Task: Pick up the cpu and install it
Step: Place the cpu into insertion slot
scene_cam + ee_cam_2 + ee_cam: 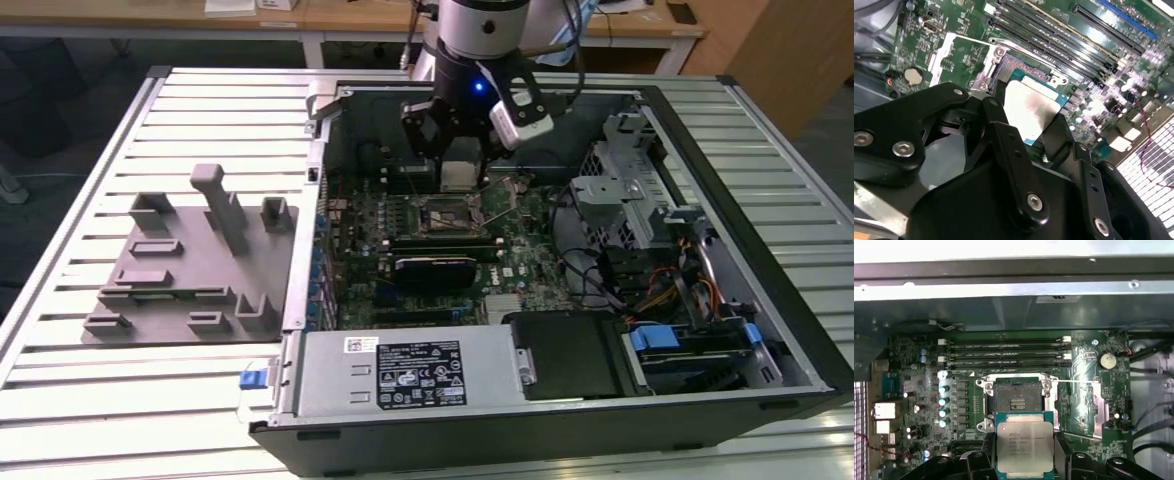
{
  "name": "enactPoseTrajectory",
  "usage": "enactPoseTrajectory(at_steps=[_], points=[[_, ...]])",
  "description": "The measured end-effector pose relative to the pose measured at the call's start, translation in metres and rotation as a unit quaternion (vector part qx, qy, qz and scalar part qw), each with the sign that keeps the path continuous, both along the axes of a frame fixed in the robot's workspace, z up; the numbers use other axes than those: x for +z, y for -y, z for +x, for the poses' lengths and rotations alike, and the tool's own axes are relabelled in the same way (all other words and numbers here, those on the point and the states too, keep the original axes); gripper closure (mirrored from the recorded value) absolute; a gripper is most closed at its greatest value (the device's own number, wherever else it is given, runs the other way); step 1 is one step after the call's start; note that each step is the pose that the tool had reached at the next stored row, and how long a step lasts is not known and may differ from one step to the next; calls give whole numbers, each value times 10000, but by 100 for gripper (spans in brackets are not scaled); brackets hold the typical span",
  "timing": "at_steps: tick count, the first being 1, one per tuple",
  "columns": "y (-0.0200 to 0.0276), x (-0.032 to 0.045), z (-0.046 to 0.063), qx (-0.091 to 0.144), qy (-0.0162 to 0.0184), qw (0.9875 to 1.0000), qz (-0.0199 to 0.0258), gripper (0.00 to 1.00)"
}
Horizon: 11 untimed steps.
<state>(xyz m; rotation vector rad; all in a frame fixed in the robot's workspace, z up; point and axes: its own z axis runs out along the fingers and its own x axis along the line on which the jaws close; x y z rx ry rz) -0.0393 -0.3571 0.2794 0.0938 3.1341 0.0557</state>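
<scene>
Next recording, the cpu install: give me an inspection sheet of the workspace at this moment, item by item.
Surface: slatted silvery metal table carrying an open black computer case.
Job's things: small flat square cpu with a silvery metal top plate, held over the green motherboard near the open black socket, not seated in it.
Clutter: grey moulded fixture block on the table, at the exterior view's left of the case.
Grippers: black gripper shut on the cpu's edges.
Cables: black, red and orange wires inside the case at the exterior view's right, apart from the gripper.
Surroundings: wooden desks behind the table.
</scene>
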Motion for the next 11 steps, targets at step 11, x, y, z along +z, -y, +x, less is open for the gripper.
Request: enactPoseTrajectory(at_steps=[11], points=[[0, -3, 0, -784, 0, 9969, 0, 46]])
